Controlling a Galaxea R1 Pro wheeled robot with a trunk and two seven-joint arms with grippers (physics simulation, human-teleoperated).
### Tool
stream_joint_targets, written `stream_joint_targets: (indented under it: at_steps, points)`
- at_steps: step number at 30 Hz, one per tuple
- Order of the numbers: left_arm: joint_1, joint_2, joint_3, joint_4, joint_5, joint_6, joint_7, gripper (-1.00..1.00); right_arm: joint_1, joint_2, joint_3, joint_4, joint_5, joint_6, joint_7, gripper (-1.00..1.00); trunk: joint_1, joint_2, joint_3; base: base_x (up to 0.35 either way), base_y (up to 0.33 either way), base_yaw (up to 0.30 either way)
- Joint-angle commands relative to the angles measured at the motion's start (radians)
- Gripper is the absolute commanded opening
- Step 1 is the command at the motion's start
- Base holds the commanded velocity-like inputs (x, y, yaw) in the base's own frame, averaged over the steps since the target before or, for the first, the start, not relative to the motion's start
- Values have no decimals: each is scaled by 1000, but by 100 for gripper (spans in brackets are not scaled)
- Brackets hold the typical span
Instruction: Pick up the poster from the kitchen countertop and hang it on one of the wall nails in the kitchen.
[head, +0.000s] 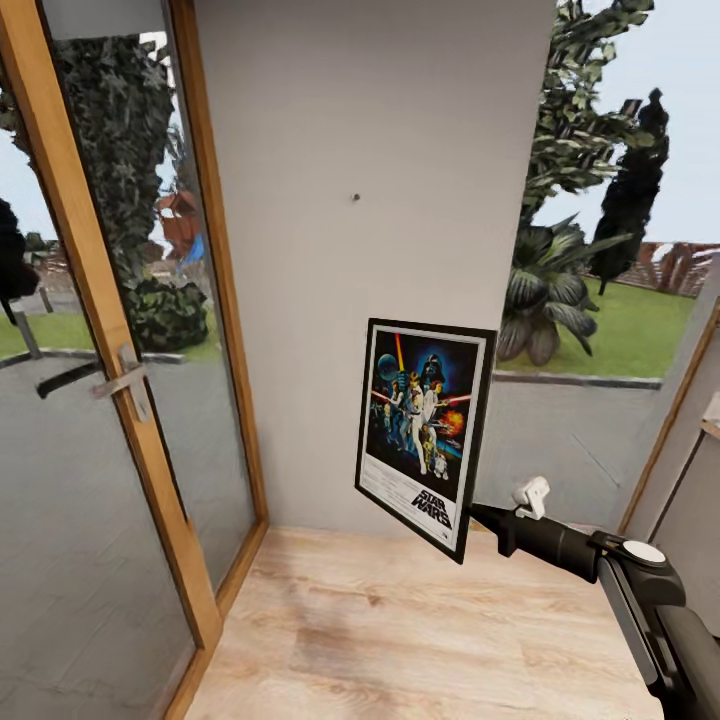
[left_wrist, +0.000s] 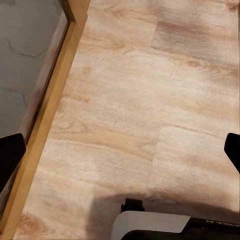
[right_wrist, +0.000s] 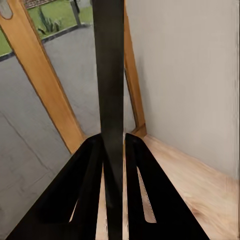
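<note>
head: poster (head: 425, 432) below nail (head: 354, 196) | right wrist: jaws clamp poster edge (right_wrist: 111, 90)

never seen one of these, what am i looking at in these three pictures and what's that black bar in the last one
This is a simulated two-armed robot on wheels, steered by a person. The big picture comes from a camera on its head; the other two come from cameras by each gripper.

In the head view, the right gripper holds a framed Star Wars poster upright by its edge, in front of a pale grey wall. The tiny dark dot higher up is a wall nail, where the poster should hang.

The black bar in the right wrist view is that poster seen edge-on, pinched between the two black fingers.

The left wrist view looks down at the wooden floor, its fingers wide apart, holding nothing.
</note>
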Motion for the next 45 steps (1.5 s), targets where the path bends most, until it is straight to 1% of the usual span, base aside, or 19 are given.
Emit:
stream_joint_targets:
  at_steps: [1,11,22,28,45]
  points:
    - [1,0,1,-1,-1,-1,-1,100,-1,0,-1,0,-10,11,3,-100,1,0,1,184,204,-297]
    - [1,0,2,-1,-2,-2,0,100,-1,0,-1,0,-10,11,3,-100,1,0,6,12,13,-278]
    - [1,0,5,-1,-2,-2,1,100,-1,0,0,0,-10,11,3,-100,1,0,7,13,0,-31]
    - [1,0,5,-1,-2,-2,1,100,-1,0,0,-1,-10,11,5,-100,1,0,7,251,0,-1]
    - [1,0,6,-1,-2,-2,1,100,-1,0,0,0,-10,11,5,-100,1,0,7,334,0,0]
